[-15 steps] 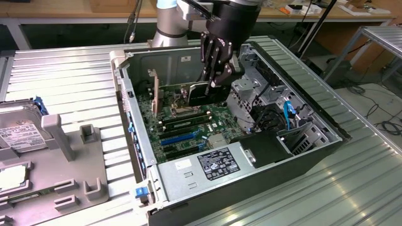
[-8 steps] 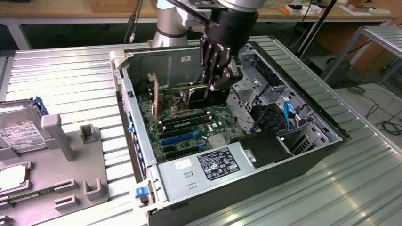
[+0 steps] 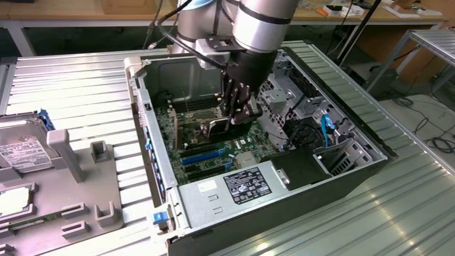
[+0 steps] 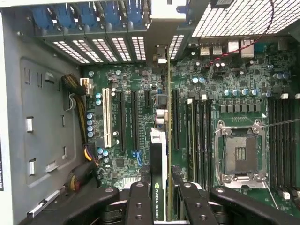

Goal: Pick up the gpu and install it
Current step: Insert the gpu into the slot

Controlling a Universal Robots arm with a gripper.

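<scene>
The gpu is seen edge-on in the wrist view, a thin card with a green and white label, and its silver bracket reaches the case's rear slot openings. My gripper is shut on it, with black fingers on either side of the card. The card stands on edge over the motherboard, running right beside a long black slot. Whether it is seated I cannot tell. In the exterior view the gripper is deep inside the open PC case, with the dark card under it.
The CPU socket, a white slot and blue slot latches surround the card. The power supply and drive cage crowd the case. A hard drive and grey fixture lie at the exterior view's left.
</scene>
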